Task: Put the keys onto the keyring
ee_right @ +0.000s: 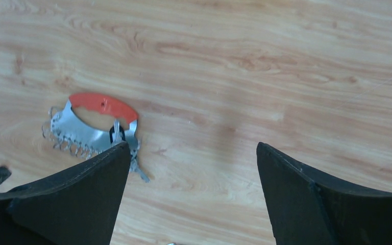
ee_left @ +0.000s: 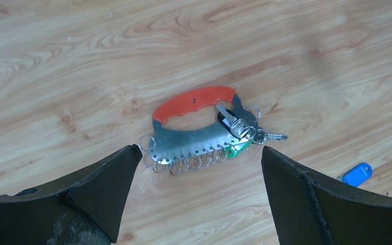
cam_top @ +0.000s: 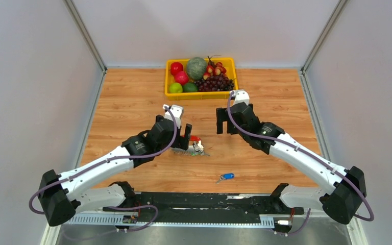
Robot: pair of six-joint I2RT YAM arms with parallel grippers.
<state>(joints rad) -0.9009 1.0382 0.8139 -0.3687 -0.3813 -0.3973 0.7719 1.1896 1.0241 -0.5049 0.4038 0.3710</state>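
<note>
The keyring (ee_left: 194,140) is a curved silver plate with a red handle and a row of small rings along its edge. It lies flat on the wooden table (cam_top: 132,107), also showing in the top view (cam_top: 196,145) and the right wrist view (ee_right: 89,122). A bunch of silver keys (ee_left: 241,127) and a green tag hang at its right end. A blue-headed key (cam_top: 226,177) lies loose nearer the arm bases; its blue head shows in the left wrist view (ee_left: 357,174). My left gripper (ee_left: 200,150) is open well above the keyring. My right gripper (ee_right: 192,145) is open and empty, to the keyring's right.
A yellow basket (cam_top: 168,94) of fruit stands at the back centre of the table. Grey walls close the table on the left, right and back. The black rail with the arm bases (cam_top: 199,201) runs along the near edge.
</note>
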